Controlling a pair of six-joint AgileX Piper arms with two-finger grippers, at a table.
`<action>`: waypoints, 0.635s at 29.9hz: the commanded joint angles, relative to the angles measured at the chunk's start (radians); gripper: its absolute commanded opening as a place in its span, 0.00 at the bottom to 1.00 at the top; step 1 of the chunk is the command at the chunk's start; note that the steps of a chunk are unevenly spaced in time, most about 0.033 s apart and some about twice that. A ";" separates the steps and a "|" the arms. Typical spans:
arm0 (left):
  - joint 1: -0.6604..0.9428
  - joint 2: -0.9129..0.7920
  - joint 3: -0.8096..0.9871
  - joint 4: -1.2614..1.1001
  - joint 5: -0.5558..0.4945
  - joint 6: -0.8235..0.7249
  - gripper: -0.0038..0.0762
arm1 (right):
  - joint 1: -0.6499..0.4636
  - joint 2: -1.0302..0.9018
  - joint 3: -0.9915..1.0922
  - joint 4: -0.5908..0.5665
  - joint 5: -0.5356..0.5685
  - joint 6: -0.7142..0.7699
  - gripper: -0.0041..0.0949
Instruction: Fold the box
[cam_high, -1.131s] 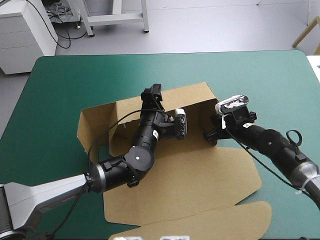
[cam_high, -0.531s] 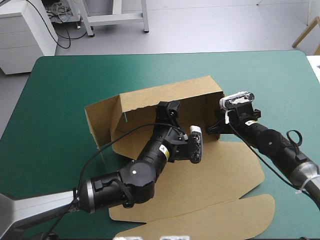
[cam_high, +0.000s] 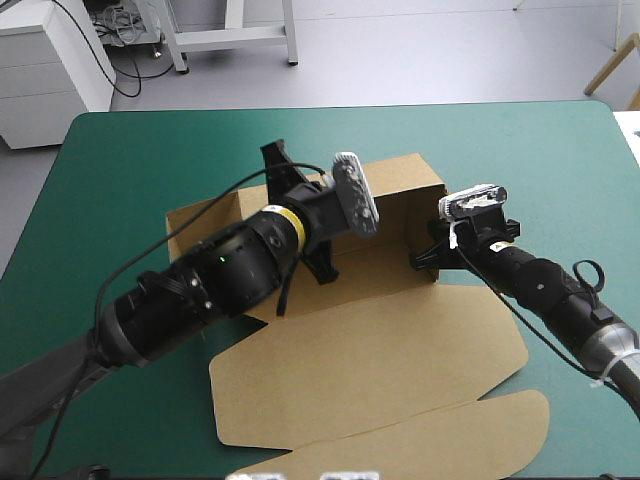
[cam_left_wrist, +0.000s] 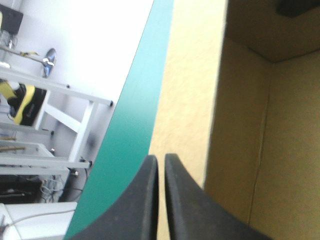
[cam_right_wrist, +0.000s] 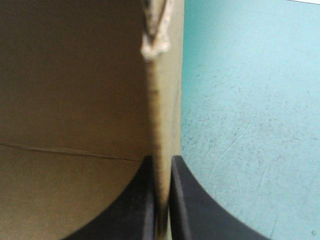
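The brown box (cam_high: 380, 350) lies part-folded in the middle of the table, its back wall (cam_high: 400, 180) and right wall raised and its lid flat toward the near edge. My right gripper (cam_high: 425, 262) is shut on the near end of the right wall, whose edge (cam_right_wrist: 161, 100) runs between its black fingers. My left arm is lifted over the box's left half. In the left wrist view the left gripper (cam_left_wrist: 161, 157) is shut, pointing along the back wall (cam_left_wrist: 185, 100), with no board seen between the fingers.
The box's left flap (cam_high: 200, 225) leans outward beside my left arm. The lid's rounded tongue (cam_high: 450, 440) reaches the table's near edge. Bare teal-green cover (cam_high: 520, 150) lies behind and to the right of the box.
My left arm rose out of the box and swung toward its back left, and its fingers went from open to shut. The right gripper kept its hold on the right wall.
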 joint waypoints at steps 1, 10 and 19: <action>0.099 -0.043 -0.096 -0.092 0.007 0.018 0.07 | -0.004 -0.031 -0.033 0.015 -0.031 0.013 0.03; 0.388 -0.052 -0.152 -0.227 0.090 0.046 0.07 | -0.004 -0.031 -0.033 0.008 -0.031 0.013 0.03; 0.744 -0.104 -0.148 -0.476 0.092 0.068 0.07 | -0.004 -0.031 -0.033 0.002 -0.025 0.013 0.03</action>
